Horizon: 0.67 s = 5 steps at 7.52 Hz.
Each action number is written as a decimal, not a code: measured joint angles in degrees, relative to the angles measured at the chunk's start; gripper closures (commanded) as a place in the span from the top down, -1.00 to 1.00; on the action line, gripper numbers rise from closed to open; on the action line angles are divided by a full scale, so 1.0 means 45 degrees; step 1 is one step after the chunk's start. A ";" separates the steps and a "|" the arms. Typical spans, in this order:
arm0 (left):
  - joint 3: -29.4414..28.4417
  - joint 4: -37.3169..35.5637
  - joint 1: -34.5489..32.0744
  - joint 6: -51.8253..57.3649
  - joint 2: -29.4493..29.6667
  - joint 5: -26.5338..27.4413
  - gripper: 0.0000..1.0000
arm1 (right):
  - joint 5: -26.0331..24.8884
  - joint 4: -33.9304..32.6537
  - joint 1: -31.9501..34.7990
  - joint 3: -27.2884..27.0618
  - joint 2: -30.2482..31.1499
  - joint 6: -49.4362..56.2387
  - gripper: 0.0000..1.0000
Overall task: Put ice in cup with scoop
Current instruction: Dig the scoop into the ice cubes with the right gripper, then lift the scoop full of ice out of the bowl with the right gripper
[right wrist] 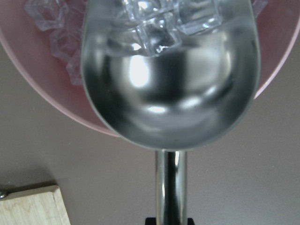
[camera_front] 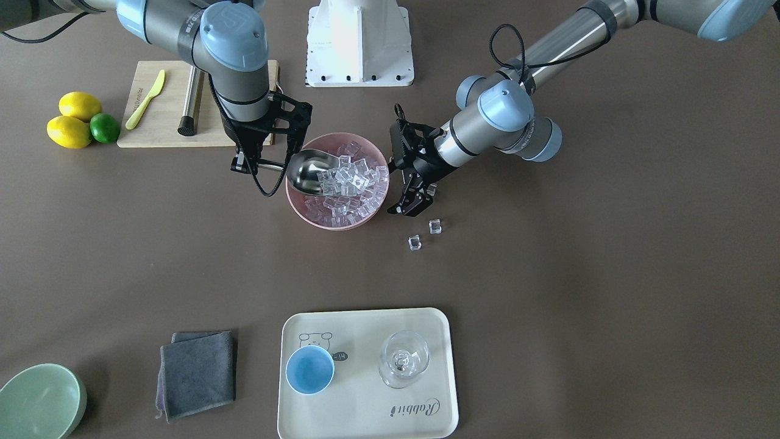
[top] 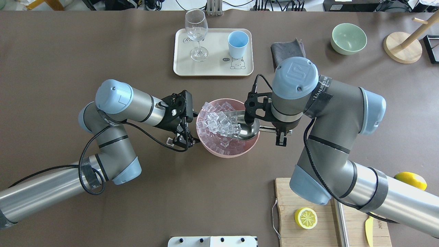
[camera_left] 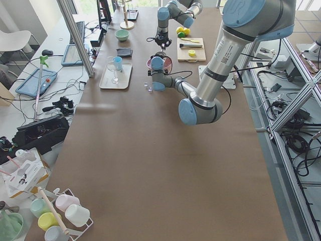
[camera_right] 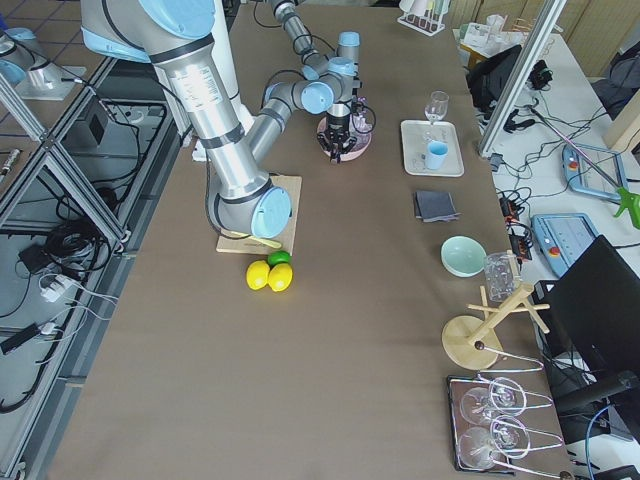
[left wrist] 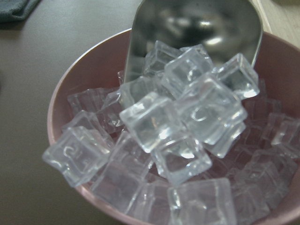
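The scoop's (right wrist: 171, 79) shiny straight handle runs right up to the right wrist camera, pinched between the fingers of the right gripper (top: 278, 132), which are clamped on it. Outward from there the handle crosses the rim of a pink bowl (camera_front: 304, 213). The deep, rounded silver bowl of the scoop lies inside with its mouth pushed into the ice (left wrist: 187, 122). A few clear, glassy cubes sit at its lip, and the rest are heaped against it, filling the bowl.

The left gripper (camera_front: 407, 210) hangs just beside the bowl's opposite rim, its fingers apart with nothing between them. Whether they touch the rim cannot be told. Three loose cubes (camera_front: 425, 235) lie on the tabletop (camera_front: 548, 292) near it.

A broad stretch of brown tabletop separates the bowl from a cream tray (camera_front: 365, 421). The light-blue cup (camera_front: 310, 369) stands upright on the tray, mouth up, with a clear stemmed glass (camera_front: 404, 358) beside it, apart from the cup. A folded grey cloth (camera_front: 196, 373) lies just off the tray's edge on the cup's side.
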<state>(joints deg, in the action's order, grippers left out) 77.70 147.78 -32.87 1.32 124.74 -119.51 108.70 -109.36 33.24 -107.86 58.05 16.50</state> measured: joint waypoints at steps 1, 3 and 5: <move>0.0000 -0.0005 0.0000 0.0000 -0.0004 -0.0002 0.94 | 0.0288 0.0371 0.0140 -0.0095 0.0244 -0.0084 -1.00; 0.0000 -0.0007 0.0014 0.0015 -0.0052 -0.0007 0.94 | 0.0660 0.0723 0.0367 -0.0158 0.0445 -0.0202 -1.00; 0.0009 0.0002 0.0011 0.0040 -0.0154 -0.0057 0.94 | 0.1195 0.0811 0.0702 -0.0184 0.0465 -0.0259 -1.00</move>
<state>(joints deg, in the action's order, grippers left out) 77.74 147.79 -32.82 1.50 124.05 -119.77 114.08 -105.71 36.41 -108.69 60.14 15.33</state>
